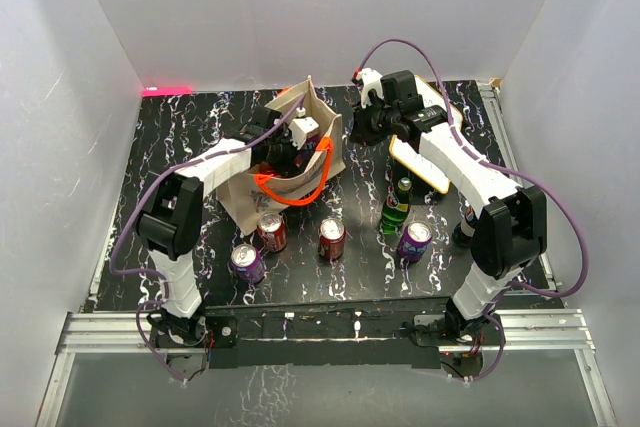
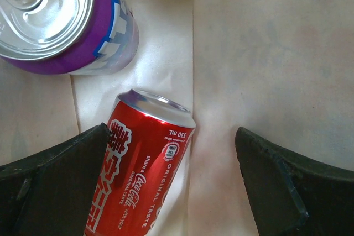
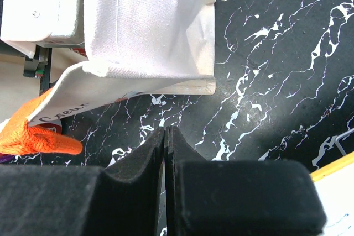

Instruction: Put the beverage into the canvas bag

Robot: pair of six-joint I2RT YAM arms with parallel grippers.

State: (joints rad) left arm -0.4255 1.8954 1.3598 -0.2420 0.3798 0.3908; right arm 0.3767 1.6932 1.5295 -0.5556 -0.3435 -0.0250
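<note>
Now: boxy beige canvas bag stands open on the black marbled table, its orange handles drooping over the rim.
Inside, a red cola can lies on its side on the pale floor, near a purple can. The left gripper is released, jaws wide. The right gripper is clenched empty beside the bag.

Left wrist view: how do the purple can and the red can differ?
Colour: the purple can is purple with blue-and-white markings; the red can is Coca-Cola red. Pose: the purple can shows the camera its lid and tab; the red can shows its side, seemingly lying down. Place: the red can lies between the fingers of the open left gripper; the purple can is outside them. Both are in the canvas bag, ungripped.
</note>
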